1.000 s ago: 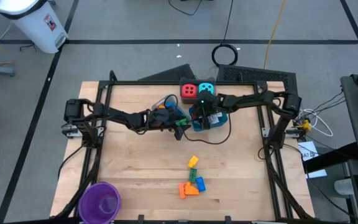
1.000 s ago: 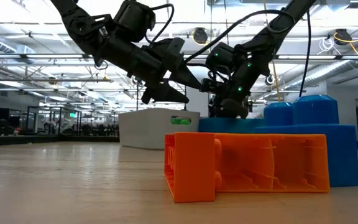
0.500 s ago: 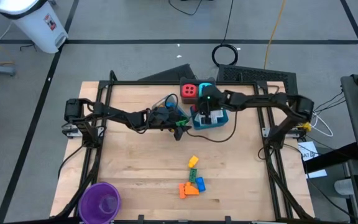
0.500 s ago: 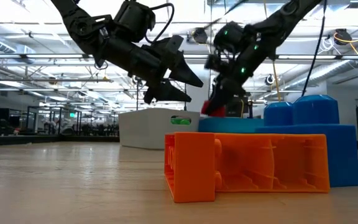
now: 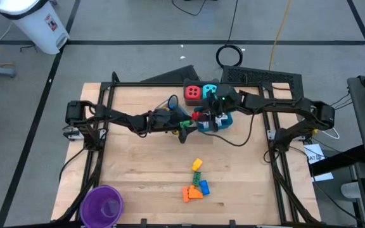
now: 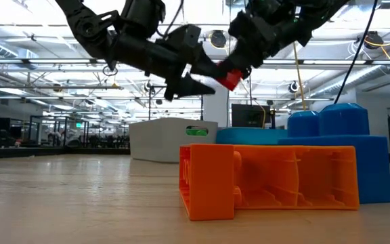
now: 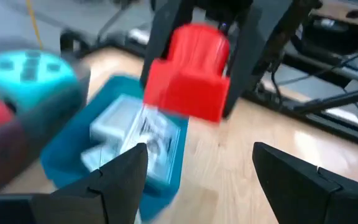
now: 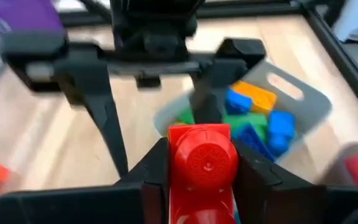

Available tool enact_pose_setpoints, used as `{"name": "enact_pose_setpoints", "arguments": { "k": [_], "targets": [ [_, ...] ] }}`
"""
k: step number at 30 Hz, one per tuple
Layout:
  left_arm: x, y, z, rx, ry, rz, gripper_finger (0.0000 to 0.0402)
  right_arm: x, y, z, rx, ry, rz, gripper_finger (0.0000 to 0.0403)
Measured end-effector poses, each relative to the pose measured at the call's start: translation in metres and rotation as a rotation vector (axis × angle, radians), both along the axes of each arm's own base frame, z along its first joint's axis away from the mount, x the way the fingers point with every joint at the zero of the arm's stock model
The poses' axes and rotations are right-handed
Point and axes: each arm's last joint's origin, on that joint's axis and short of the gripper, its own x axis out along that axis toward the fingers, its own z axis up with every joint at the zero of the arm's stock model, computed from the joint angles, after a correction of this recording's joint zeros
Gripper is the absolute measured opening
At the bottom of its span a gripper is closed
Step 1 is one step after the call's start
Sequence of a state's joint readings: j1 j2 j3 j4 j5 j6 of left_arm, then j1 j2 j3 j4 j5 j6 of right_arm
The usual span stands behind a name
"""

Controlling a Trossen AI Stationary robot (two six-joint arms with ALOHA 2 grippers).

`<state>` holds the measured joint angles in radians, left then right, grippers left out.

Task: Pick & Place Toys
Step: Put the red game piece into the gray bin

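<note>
The right claw (image 5: 203, 116) pinches a red brick (image 5: 197, 115) in the air above the worktop (image 5: 138, 171), just beside the blue tray (image 5: 215, 123) of white packets (image 7: 135, 134). Facing it, the left claw (image 5: 189, 123) hovers with its fingers spread. A grey tray (image 8: 303, 99) holds more bricks; other bricks (image 5: 195, 185) lie near the worktop's front edge.

the high view looks straight down on the whole table (image 5: 138, 164) from well above. the low view sits at table height, close behind an orange brick (image 6: 269, 179), facing level into the room. each wrist view looks forward past its own fingers, very near. all four share the red brick (image 6: 227, 78) between the two arms.
</note>
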<state>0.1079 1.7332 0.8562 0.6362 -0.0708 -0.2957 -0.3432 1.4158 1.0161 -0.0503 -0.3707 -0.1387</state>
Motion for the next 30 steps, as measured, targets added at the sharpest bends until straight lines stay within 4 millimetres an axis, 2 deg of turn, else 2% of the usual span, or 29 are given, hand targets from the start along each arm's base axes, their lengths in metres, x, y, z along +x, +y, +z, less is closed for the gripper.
{"name": "enact_pose_setpoints", "arguments": {
  "k": [4,10,22,30],
  "targets": [
    [0.003,-0.006,0.011,0.132,-0.095,-0.009,0.0296,0.007,0.011,0.006,0.05,-0.068,0.03,0.0089],
    [0.004,-0.015,0.029,0.289,-0.249,-0.035,0.0296,0.016,0.029,0.018,0.018,-0.194,0.093,0.009],
    [0.003,-0.015,0.035,0.304,-0.305,-0.023,0.0297,0.02,0.033,0.03,0.002,-0.317,0.104,0.009],
    [0.004,-0.017,0.037,0.288,-0.33,-0.044,0.0297,0.013,0.033,0.04,-0.015,-0.35,0.098,0.009]
  ]
}}
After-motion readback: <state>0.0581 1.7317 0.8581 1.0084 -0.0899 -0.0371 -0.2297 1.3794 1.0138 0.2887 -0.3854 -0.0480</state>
